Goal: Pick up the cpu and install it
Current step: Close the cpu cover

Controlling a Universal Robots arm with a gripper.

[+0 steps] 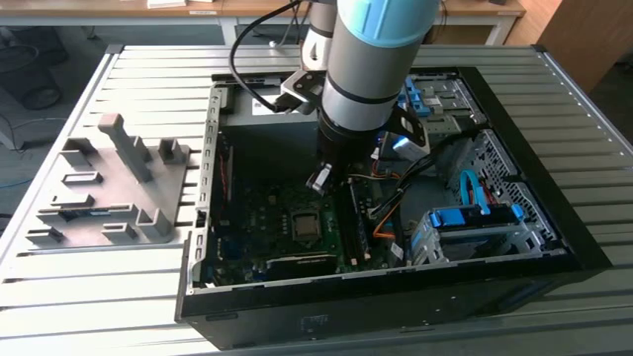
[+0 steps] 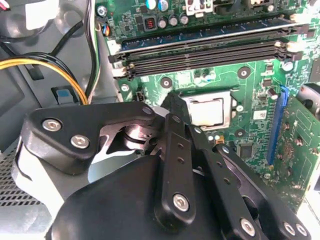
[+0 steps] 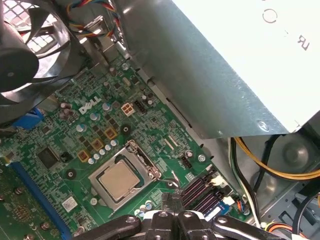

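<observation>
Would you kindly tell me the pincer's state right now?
Pincer: shut, holding nothing, above the motherboard; the cpu sits in its socket.

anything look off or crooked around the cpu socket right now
Nothing stands out. The cpu lies flat and square inside its socket frame on the motherboard, with no tilt that shows. The gripper hangs just above the board beside the socket, apart from the chip.
</observation>
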